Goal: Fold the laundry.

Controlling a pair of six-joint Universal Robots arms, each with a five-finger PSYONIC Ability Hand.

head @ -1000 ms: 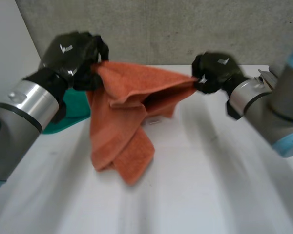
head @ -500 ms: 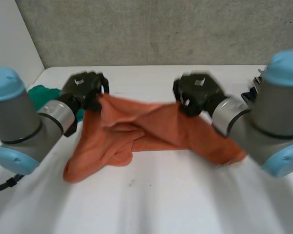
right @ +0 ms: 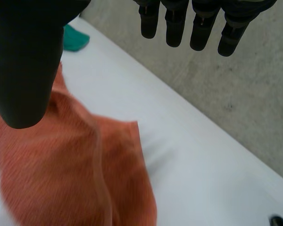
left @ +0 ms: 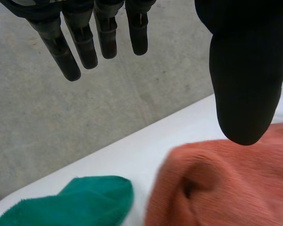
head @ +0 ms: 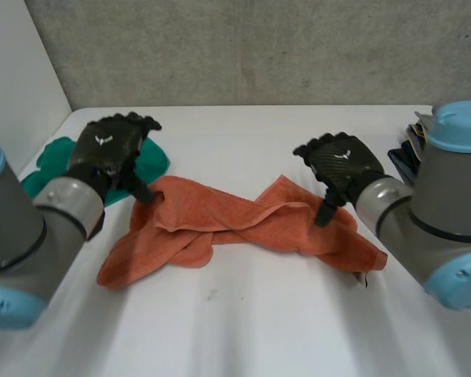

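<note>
An orange towel (head: 235, 224) lies crumpled and twisted across the middle of the white table (head: 243, 330). My left hand (head: 110, 149) hovers over the towel's left end, fingers straight and spread, holding nothing. In the left wrist view the thumb (left: 245, 70) hangs just above the orange towel (left: 226, 188). My right hand (head: 337, 165) is open over the towel's right end, its thumb pointing down at the cloth. In the right wrist view the orange towel (right: 66, 169) lies free under the thumb (right: 23, 61).
A green cloth (head: 145, 161) lies at the table's far left, behind my left hand, and appears as the green cloth (left: 70, 205) beside the towel. Dark folded items (head: 404, 157) sit at the right edge. A grey wall runs behind the table.
Both hands held the towel stretched up in the air, lowered it to the table, then opened and let go. The towel now lies loose.
</note>
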